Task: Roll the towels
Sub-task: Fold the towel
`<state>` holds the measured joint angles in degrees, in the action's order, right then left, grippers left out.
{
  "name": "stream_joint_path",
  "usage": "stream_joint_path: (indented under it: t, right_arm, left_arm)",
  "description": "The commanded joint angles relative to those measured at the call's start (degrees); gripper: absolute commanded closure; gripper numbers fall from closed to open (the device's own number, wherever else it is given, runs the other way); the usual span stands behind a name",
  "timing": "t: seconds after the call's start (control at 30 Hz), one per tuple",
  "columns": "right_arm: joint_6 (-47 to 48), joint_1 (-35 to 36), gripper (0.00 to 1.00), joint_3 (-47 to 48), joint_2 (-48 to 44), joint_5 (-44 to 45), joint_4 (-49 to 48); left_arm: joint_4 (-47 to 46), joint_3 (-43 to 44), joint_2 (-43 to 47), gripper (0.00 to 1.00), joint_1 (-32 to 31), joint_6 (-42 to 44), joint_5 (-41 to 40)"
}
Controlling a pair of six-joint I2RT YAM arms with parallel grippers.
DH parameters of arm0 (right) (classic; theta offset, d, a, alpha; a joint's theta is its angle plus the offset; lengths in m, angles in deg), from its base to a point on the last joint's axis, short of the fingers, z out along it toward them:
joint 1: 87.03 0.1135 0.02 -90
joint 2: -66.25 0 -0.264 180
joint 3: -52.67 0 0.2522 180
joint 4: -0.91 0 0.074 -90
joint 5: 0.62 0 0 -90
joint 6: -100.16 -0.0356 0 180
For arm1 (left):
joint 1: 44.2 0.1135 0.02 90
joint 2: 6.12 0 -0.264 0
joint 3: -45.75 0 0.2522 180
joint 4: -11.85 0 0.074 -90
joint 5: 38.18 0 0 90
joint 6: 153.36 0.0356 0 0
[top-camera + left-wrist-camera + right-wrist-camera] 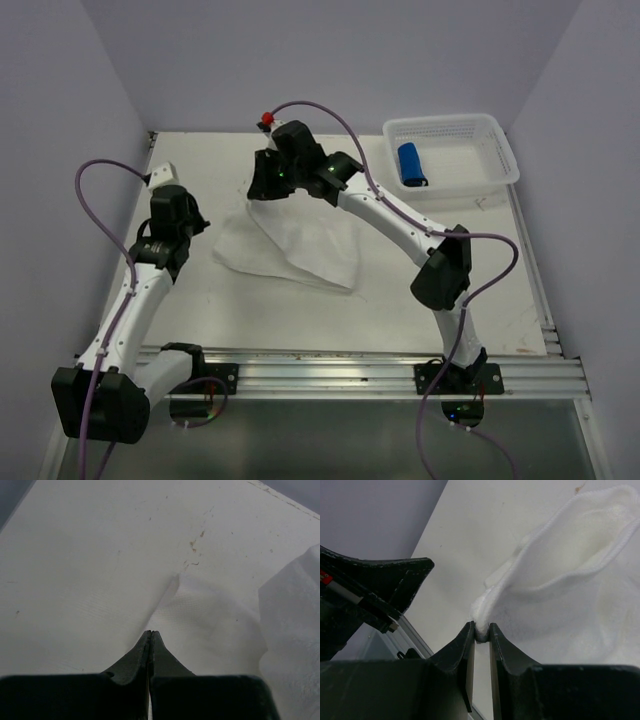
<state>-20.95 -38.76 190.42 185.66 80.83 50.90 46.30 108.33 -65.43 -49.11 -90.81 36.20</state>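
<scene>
A large white towel lies crumpled in the middle of the table, one corner lifted toward the back. My right gripper is shut on that raised corner; in the right wrist view the towel hangs from the right gripper, its hem pinched between the fingertips. My left gripper hovers at the towel's left edge, shut with nothing in it. In the left wrist view the left gripper points at a towel fold just ahead. A small blue towel lies rolled in the basket.
A white perforated basket stands at the back right corner of the table. Purple walls close in the back and both sides. A metal rail with the arm bases runs along the near edge.
</scene>
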Motion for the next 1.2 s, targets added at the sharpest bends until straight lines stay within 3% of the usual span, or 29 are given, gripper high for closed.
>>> stream_joint_path:
  t: [0.0,0.63,0.67,0.77,0.83,1.0,1.03,1.17]
  right_arm:
    - [-1.23,0.77,1.0,2.93,1.78,-1.2,-2.12]
    - [-8.08,3.14,1.0,3.98,14.09,-8.05,-9.15]
    - [-8.78,3.14,0.96,4.16,14.53,-9.27,-9.59]
    - [-9.84,3.23,0.64,4.6,15.15,-11.21,-11.27]
    - [-10.02,3.23,0.55,4.78,14.62,-10.87,-11.62]
    - [-9.41,2.62,0.44,6.18,12.95,-9.11,-9.51]
    - [-9.23,2.27,0.37,5.66,11.73,-8.59,-9.07]
    - [-8.44,0.6,0.37,1.53,6.73,-5.78,-7.58]
  left_arm:
    - [-2.32,-0.3,1.83,1.0,0.25,-0.77,-0.9]
    - [-1.7,-0.13,3.85,1.0,0.16,-0.86,-3.46]
    - [-1.7,-0.13,3.94,1.0,0.16,-0.77,-3.46]
    - [-1.62,-0.13,4.38,1.0,0.16,-0.86,-3.81]
    - [-1.62,-0.04,4.64,1.0,0.16,-0.86,-3.98]
    - [-1.35,-0.04,5.43,1.0,0.16,-0.86,-4.95]
    - [-1.35,-0.04,5.52,1.0,0.07,-0.86,-5.04]
    - [-1.35,-0.04,5.61,1.0,0.07,-0.68,-5.13]
